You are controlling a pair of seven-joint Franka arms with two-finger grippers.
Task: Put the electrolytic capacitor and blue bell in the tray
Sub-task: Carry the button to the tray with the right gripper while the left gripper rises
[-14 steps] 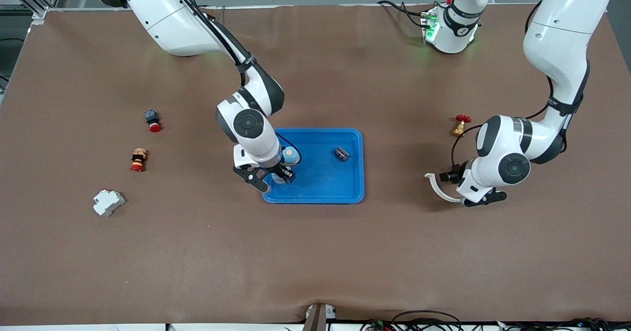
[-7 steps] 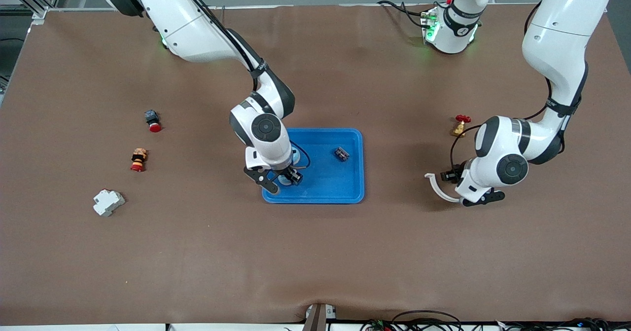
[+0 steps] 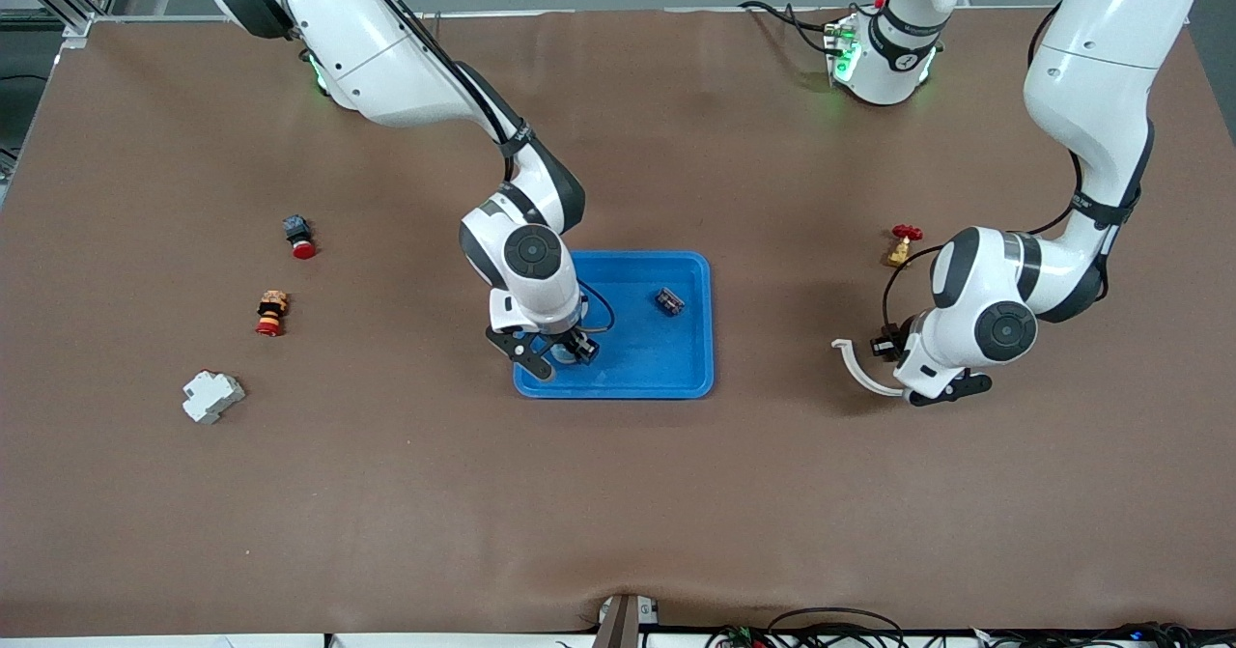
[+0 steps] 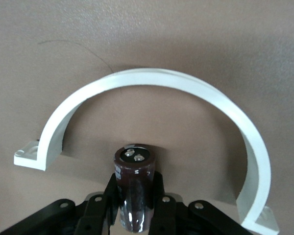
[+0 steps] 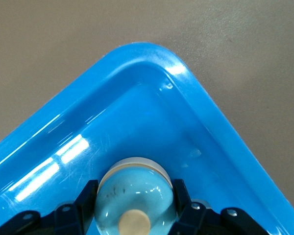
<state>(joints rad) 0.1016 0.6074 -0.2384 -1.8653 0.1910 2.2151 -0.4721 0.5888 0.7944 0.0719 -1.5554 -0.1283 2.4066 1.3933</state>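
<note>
My right gripper (image 5: pixel 134 208) is part-closed, its fingers (image 5: pixel 85 196) pressed to either side of the bell (image 5: pixel 134 193). It hangs low over a corner of the tray (image 3: pixel 676 382), at the right arm's end and the edge nearer the front camera. I judge it is that low so the bell can be let go without rolling. I cannot tell whether the bell touches the floor yet.

The tray sits mid-frame in the front view: bright blue, glossy, with rounded corners. A small dark part (image 3: pixel 669 300) already lies in its upper area, toward the left arm's end.

My left gripper (image 4: pixel 134 205) is closed tight on the capacitor (image 4: pixel 134 169), low over the bare table well apart from the tray, toward the left arm's end. A white curved clamp (image 4: pixel 152 81) arcs around that spot. The grip looks meant for a lift and carry to the tray.

The bell is a pale-blue dome with a cream knob on top. The capacitor is a dark, shiny cylinder with two metal terminals on its end.
</note>
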